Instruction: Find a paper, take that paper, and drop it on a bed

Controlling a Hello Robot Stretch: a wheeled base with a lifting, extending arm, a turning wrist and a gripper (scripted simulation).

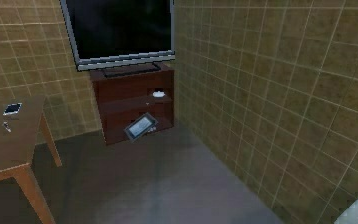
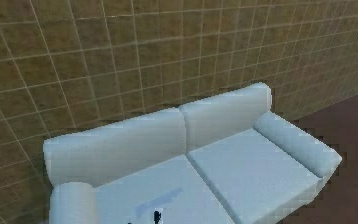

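Lying on the white sofa (image 2: 237,160), a pale sheet (image 2: 159,202) runs lengthwise, slanting up-right.

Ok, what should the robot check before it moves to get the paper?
1. Paper found: cannot tell. A pale flat thing lies on the white sofa seat; it might be the paper.
2. Bed seen: not ok. The furniture here is that sofa, a TV stand and a wooden table.
3. Floor ahead bare: ok, up to the dark slab leaning on the stand.
4. Side room: probably ok, though the table's corner sits close at the forward view's left.
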